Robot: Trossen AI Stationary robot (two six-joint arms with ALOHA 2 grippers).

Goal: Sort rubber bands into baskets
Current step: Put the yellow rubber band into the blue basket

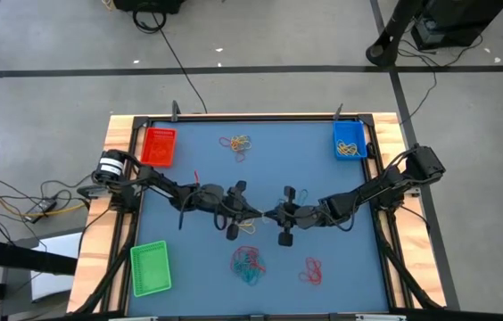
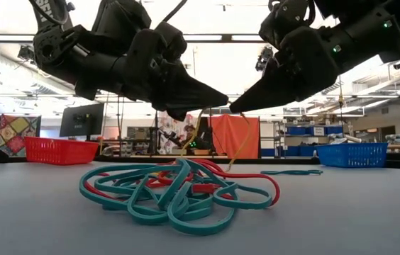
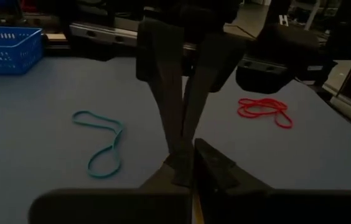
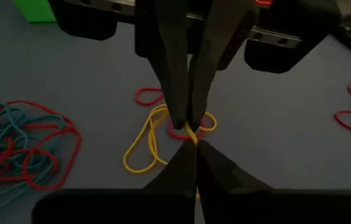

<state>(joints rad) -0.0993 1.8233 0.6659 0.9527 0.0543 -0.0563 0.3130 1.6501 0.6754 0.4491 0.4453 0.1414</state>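
Note:
My left gripper [image 1: 250, 214] and my right gripper [image 1: 272, 215] meet tip to tip over the table's middle, both shut on a yellow rubber band [image 4: 147, 146] tangled with small red bands [image 4: 148, 96]. In the low view the left gripper [image 2: 218, 99] and the right gripper [image 2: 241, 106] hang above the table. A teal and red pile [image 1: 248, 263] lies nearer the front, a red band [image 1: 311, 270] to its right, and a yellow and red pile [image 1: 236, 143] at the far side. The red basket [image 1: 158, 146], blue basket [image 1: 350, 140] and green basket [image 1: 151, 267] stand on the table. My left gripper pinches a strand of the yellow band [image 4: 190, 129] between its fingertips [image 4: 177, 118], slanting down from the table's left. The strand [image 2: 197, 131] hangs below the tips. My right gripper pinches the same yellow band [image 4: 193, 138] right beside the left's hold, slanting down from the table's right. The band hangs slack [image 2: 240, 145], its loops lying on the table.
A single teal band [image 3: 101, 146] lies on the table toward the blue basket [image 3: 7, 50]. The blue basket holds some bands. Black cables run along both arms. The table has raised black metal side rails [image 1: 118, 178].

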